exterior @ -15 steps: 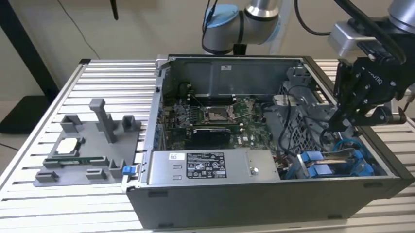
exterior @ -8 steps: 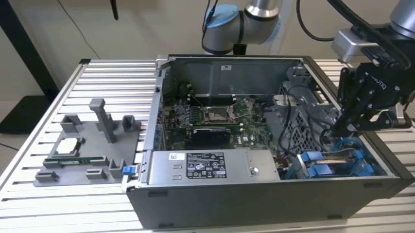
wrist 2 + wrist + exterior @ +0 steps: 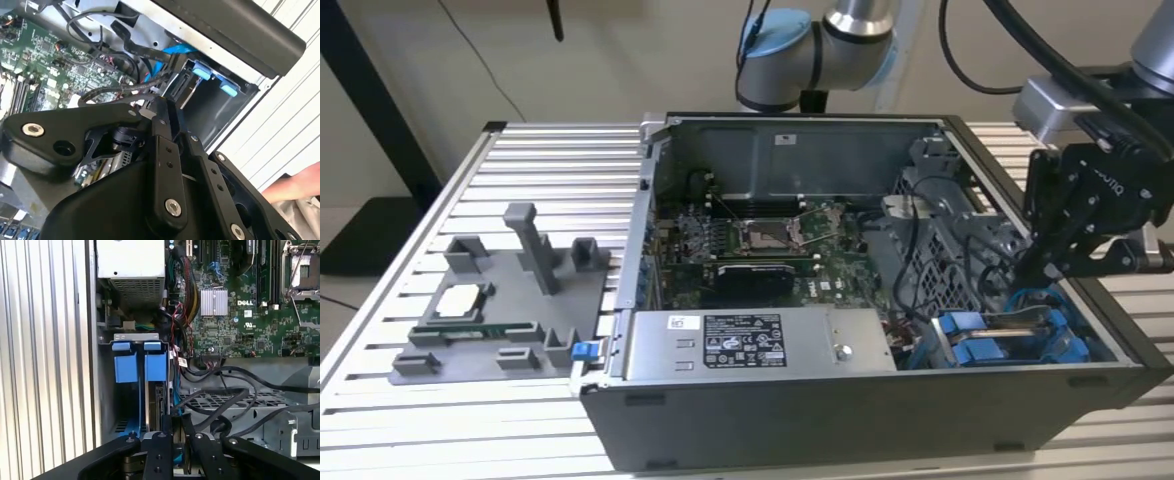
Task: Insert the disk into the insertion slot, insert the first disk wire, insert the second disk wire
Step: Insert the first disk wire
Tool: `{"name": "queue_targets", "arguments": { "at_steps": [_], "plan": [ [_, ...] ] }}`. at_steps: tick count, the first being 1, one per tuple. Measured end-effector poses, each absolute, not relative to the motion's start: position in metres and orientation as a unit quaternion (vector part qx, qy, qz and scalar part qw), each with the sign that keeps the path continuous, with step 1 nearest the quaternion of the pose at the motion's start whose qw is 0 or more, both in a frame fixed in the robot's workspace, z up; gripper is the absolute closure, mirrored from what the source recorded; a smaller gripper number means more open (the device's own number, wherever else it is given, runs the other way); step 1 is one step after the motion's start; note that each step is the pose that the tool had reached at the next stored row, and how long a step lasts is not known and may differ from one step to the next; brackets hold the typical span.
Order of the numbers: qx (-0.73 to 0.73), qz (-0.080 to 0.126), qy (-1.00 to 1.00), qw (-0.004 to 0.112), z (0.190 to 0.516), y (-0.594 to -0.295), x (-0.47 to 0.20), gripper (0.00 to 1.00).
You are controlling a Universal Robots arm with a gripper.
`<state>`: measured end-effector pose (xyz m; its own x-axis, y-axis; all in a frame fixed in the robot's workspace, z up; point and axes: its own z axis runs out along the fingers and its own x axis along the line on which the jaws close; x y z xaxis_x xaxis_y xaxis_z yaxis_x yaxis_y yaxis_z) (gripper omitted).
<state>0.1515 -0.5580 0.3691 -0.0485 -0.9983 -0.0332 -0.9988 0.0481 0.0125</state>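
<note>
The disk (image 3: 160, 400) stands on edge inside the insertion slot (image 3: 131, 337) of the drive cage, its blue carrier frame (image 3: 156, 365) flush beside another blue carrier (image 3: 125, 367). In the exterior view the disk (image 3: 1017, 318) lies between blue frames at the case's right end. My gripper (image 3: 1041, 268) reaches down into that corner. In both wrist views my gripper (image 3: 176, 422) (image 3: 159, 105) has its fingers close together on a thin dark plug of a black disk wire (image 3: 125, 89), right at the disk's connector end (image 3: 176, 86).
Loose black cables (image 3: 225, 400) cross the perforated cage next to the fingers. The motherboard (image 3: 240, 310) and power supply (image 3: 747, 342) fill the open case (image 3: 854, 420). A grey fixture with parts (image 3: 494, 300) sits on the table at the exterior view's left. A person's hand (image 3: 295, 187) is beside the case.
</note>
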Motion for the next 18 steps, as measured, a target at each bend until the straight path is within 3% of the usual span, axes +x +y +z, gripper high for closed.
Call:
{"name": "queue_targets", "arguments": {
  "at_steps": [15,18],
  "plan": [
    [-0.690,0.005,0.724,0.004,0.357,-0.562,0.158,1.00],
    [-0.690,-0.006,0.724,-0.006,0.357,-0.563,0.158,1.00]
  ]
}}
